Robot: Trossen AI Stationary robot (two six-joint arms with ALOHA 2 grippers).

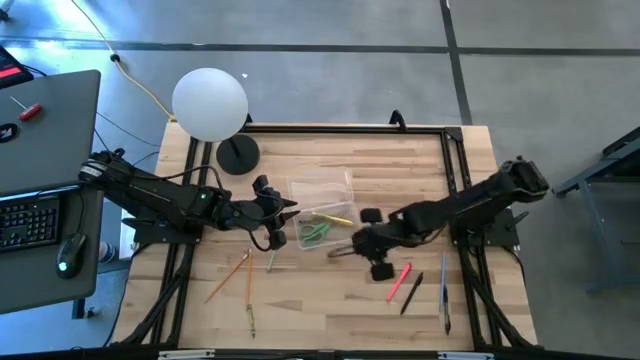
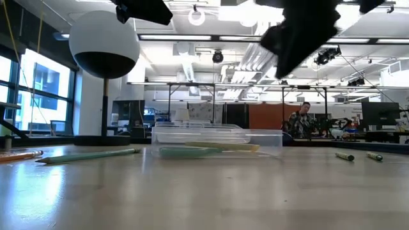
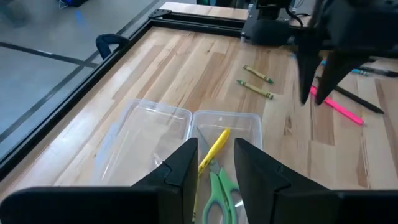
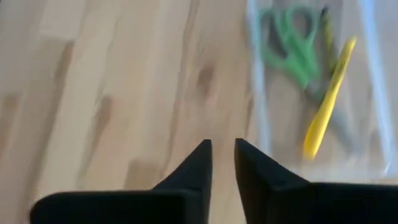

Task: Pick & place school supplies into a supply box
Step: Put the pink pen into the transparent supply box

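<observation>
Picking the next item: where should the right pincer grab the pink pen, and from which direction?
Grip the pink pen at mid-barrel, coming straight down from above. It lies flat on the table, slanted, with a black pen close alongside, so set the fingers across its length. The right pincer is nearest.

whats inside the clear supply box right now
Inside the supply box lie green-handled scissors and a yellow pen, with a thin dark stick beside them. The left gripper hovers beside the box, so the things inside stay visible.
</observation>
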